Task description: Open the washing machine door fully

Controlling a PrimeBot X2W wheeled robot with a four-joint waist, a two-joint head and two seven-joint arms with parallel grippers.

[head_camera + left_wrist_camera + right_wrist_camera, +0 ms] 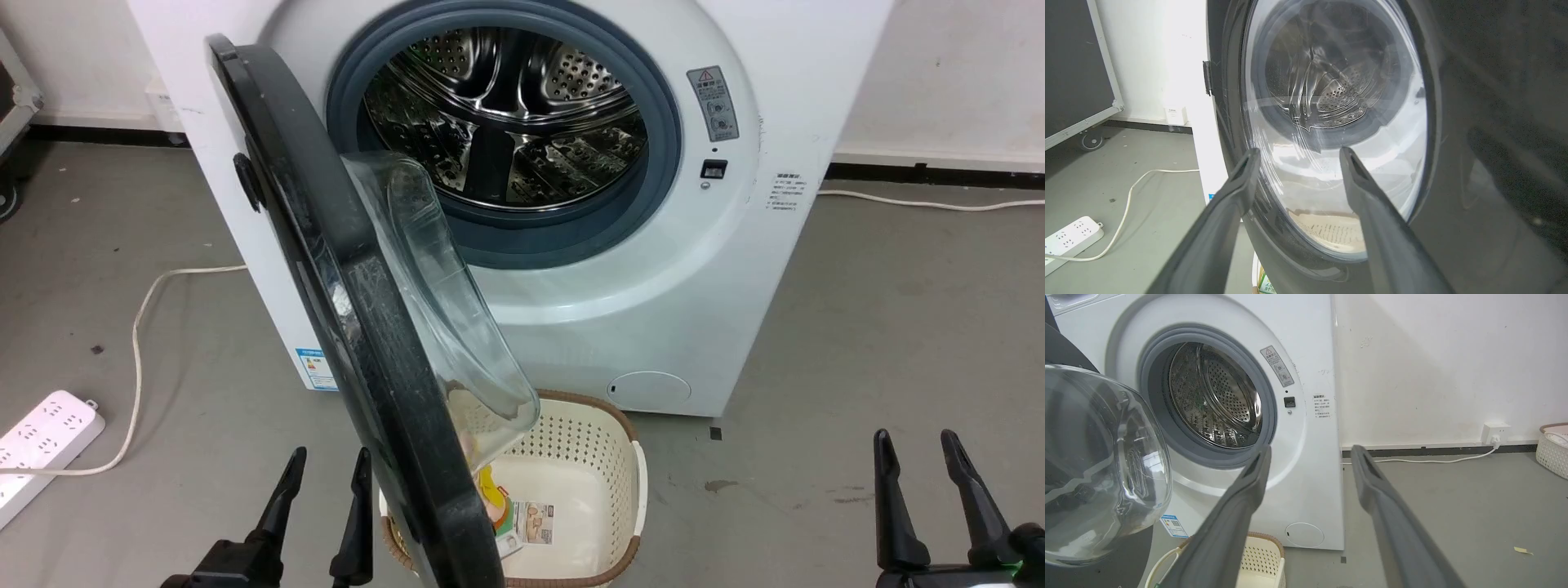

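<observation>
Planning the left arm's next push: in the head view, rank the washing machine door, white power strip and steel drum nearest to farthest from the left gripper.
1. washing machine door: its black rim is just right of the left gripper.
2. power strip: on the floor, off to the left.
3. steel drum: inside the washing machine, far ahead.

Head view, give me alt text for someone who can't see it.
A white washing machine stands with its black, glass-bowled door swung partway toward the camera, exposing the steel drum. A cream basket sits on the floor under the door. The left end effector and right end effector, both open and empty, rise from the bottom edge.
</observation>
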